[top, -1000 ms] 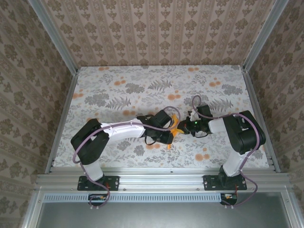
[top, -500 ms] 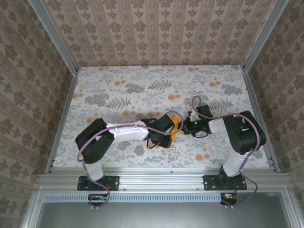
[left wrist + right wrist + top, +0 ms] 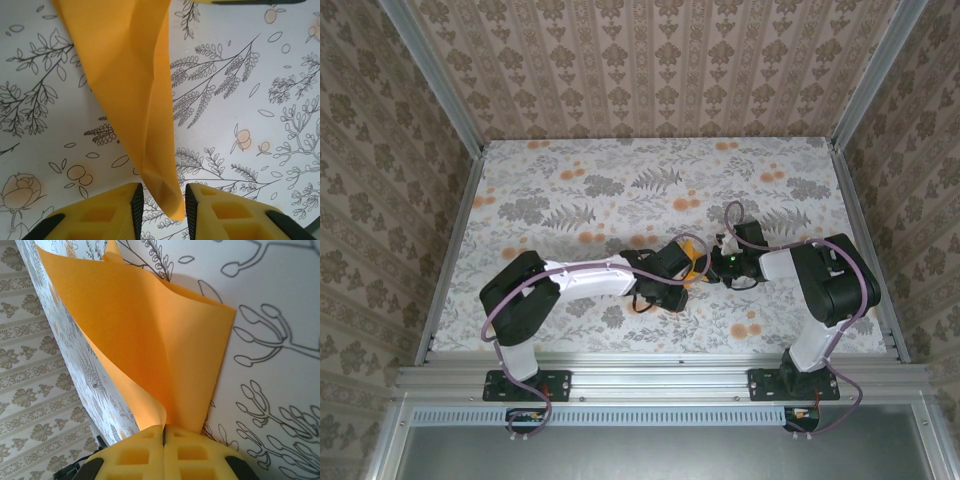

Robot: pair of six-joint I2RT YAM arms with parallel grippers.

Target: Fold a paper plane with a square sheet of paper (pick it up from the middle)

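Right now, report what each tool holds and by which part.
Right tool: shut on the orange paper, pinching its folded edge. Left tool: open, the paper's pointed end between its jaws, not gripped.

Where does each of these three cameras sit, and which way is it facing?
Top external: fixed high behind the robot, looking down on the floral table; left arm and right arm show whole, meeting at the folded orange sheet.
Left wrist: on the left arm, looking down at the table; fingers of the left gripper flank the sheet's tip.
Right wrist: on the right arm, looking low across the table toward the wall; the right gripper pinches the sheet.
All three share the sheet and table print.
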